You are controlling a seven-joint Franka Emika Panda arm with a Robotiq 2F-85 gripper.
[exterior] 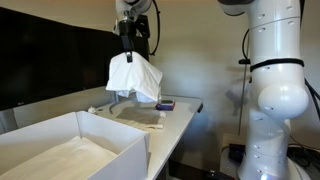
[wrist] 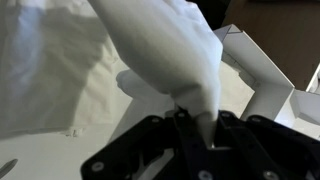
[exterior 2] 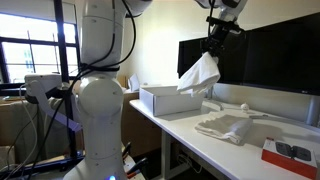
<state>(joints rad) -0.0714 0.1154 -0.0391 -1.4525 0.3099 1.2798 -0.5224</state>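
Open white box (exterior 2: 160,102) is being left on the table (exterior 2: 200,146). White cloth (exterior 2: 198,73) is being held in the air just beside the box, its bunched top being pinched by the gripper (exterior 2: 212,45) jaws. Second cloth (exterior 2: 225,128) is lying untouched. Red-black item (exterior 2: 290,152), possibly a case, is sitting near the edge. Lift looks done; the cloth is not yet set down.

White box (exterior 2: 165,104), crumpled towel (exterior 2: 225,127), dark monitor (exterior 2: 272,55)

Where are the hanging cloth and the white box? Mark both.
hanging cloth (exterior: 133,78), in an exterior view, middle of the drape.
white box (exterior 2: 170,104), in an exterior view, its outer wall.
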